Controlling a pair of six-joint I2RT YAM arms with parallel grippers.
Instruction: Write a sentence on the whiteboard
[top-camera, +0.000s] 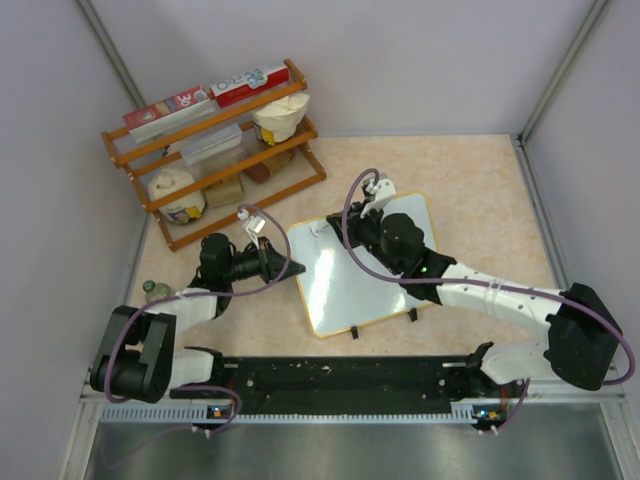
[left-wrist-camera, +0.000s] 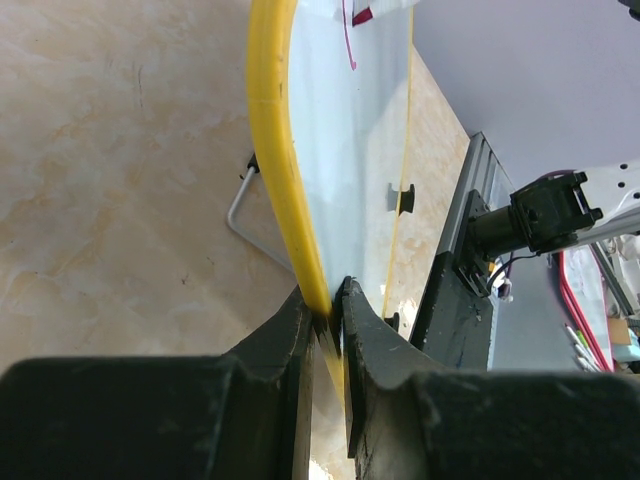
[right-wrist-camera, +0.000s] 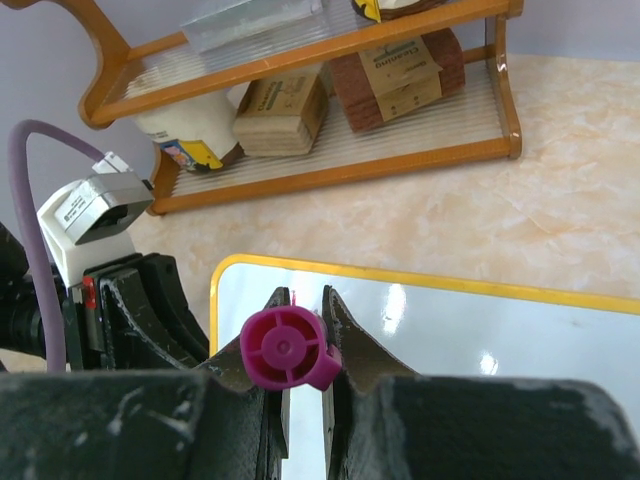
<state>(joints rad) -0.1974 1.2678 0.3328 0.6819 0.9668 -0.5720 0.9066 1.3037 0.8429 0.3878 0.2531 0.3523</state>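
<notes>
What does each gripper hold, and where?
The left gripper holds the whiteboard by its rim; the right gripper, a magenta marker near its top end.

The whiteboard (top-camera: 350, 290) is propped up mid-table (top-camera: 480, 190), in front of the rack (top-camera: 215, 150) at the far left, with the left gripper (top-camera: 282, 262) on its left edge and the right gripper (top-camera: 354, 222), holding a marker (right-wrist-camera: 287, 348), above its far end.

The whiteboard (top-camera: 340, 290) is propped up just right of the left gripper (top-camera: 278, 262), touching its tip; the right gripper (top-camera: 352, 225) is hanging over its far half.
</notes>
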